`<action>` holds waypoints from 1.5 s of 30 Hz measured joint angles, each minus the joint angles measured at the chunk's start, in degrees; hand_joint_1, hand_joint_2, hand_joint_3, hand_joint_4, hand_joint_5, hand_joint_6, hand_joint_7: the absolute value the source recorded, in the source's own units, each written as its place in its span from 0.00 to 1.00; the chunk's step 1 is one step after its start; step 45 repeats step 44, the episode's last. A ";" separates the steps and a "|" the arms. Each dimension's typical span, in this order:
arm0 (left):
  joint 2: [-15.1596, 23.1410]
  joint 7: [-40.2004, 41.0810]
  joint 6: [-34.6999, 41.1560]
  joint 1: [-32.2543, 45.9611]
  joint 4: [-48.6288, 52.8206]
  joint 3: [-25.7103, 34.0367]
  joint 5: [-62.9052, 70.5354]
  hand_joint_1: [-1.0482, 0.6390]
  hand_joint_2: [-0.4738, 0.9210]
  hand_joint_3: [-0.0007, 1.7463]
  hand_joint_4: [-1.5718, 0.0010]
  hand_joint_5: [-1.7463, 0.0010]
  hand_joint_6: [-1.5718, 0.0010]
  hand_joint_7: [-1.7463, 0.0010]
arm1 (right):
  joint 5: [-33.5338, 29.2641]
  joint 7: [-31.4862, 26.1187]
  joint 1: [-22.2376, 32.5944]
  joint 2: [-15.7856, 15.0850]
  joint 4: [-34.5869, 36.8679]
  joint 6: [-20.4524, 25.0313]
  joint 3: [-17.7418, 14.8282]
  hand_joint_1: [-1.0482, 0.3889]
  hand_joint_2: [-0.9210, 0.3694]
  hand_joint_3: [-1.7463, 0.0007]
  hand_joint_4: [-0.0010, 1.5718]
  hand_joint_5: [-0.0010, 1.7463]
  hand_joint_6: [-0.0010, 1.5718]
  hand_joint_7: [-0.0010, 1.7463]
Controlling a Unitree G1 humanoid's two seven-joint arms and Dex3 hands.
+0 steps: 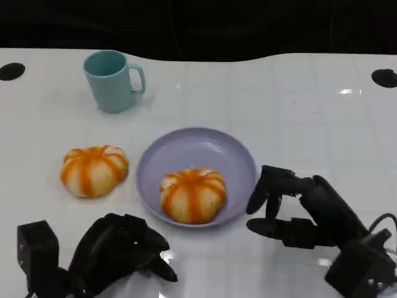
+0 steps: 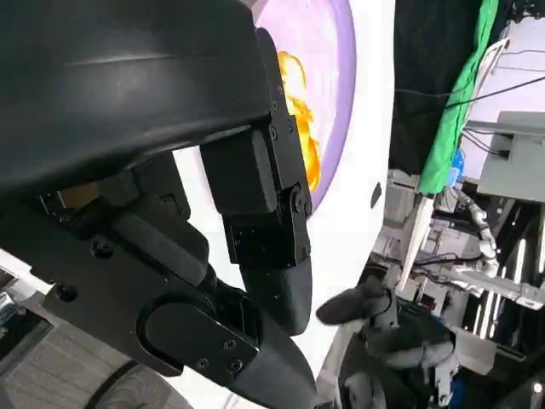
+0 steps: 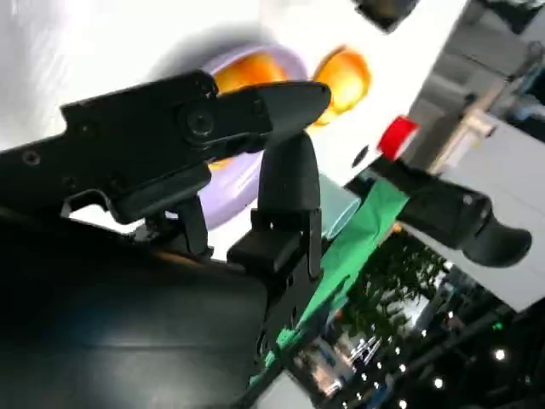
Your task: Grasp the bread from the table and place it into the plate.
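Observation:
A round bun with orange stripes lies in the lavender plate, toward its near edge. A second striped bun sits on the white table to the plate's left. My right hand hovers just right of the plate, fingers apart and holding nothing. My left hand hovers low at the table's front left, fingers loosely curled and empty. The left wrist view shows the plate and its bun beyond my fingers. In the right wrist view both buns and the plate lie past my fingers.
A light blue mug stands at the back left of the table, handle to the right. Two dark holes mark the table's far corners. The table's far edge meets a dark background.

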 measured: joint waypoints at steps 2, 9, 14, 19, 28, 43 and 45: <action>-0.07 0.00 0.03 0.03 0.00 -0.03 -0.06 0.01 0.85 0.00 0.02 0.77 0.00 0.90 | 1.75 2.17 1.71 0.00 -1.57 0.79 -0.80 0.38 0.00 0.87 0.41 1.00 0.34 0.92; -0.24 0.36 -0.15 0.50 -0.65 -0.58 0.20 0.00 0.85 0.00 0.01 0.77 0.00 0.90 | 7.74 8.55 8.56 0.01 -7.63 6.01 -3.45 0.37 0.00 0.85 0.37 1.00 0.32 0.95; -0.36 0.35 0.34 0.67 -0.90 -0.54 -0.34 0.01 0.85 0.00 0.01 0.77 0.00 0.90 | 12.37 12.16 13.24 0.12 -12.54 11.09 -5.23 0.37 0.00 0.86 0.36 1.00 0.31 0.94; -0.32 0.36 0.46 0.96 -1.28 -0.60 -0.31 0.01 0.85 0.00 0.01 0.77 0.00 0.89 | 18.08 15.87 17.19 0.57 -16.98 16.78 -7.22 0.38 0.00 0.86 0.38 1.00 0.32 0.93; -0.32 0.37 0.85 1.03 -1.55 -0.65 -0.28 0.01 0.85 0.00 0.01 0.78 0.00 0.89 | 19.11 18.63 17.58 2.55 -16.20 17.87 -9.35 0.37 0.00 0.87 0.39 1.00 0.34 0.91; -0.05 -0.05 1.18 0.48 -0.68 0.27 -0.80 0.02 0.83 0.00 0.01 0.78 0.00 0.90 | 20.12 21.00 16.99 5.06 -13.59 19.79 -11.29 0.35 0.00 0.86 0.41 1.00 0.35 0.92; 0.00 -0.06 1.19 0.40 -0.59 0.27 -0.82 0.02 0.84 0.00 0.01 0.78 0.00 0.90 | 20.12 21.06 16.99 5.08 -13.60 20.05 -11.33 0.35 0.00 0.86 0.41 1.00 0.35 0.92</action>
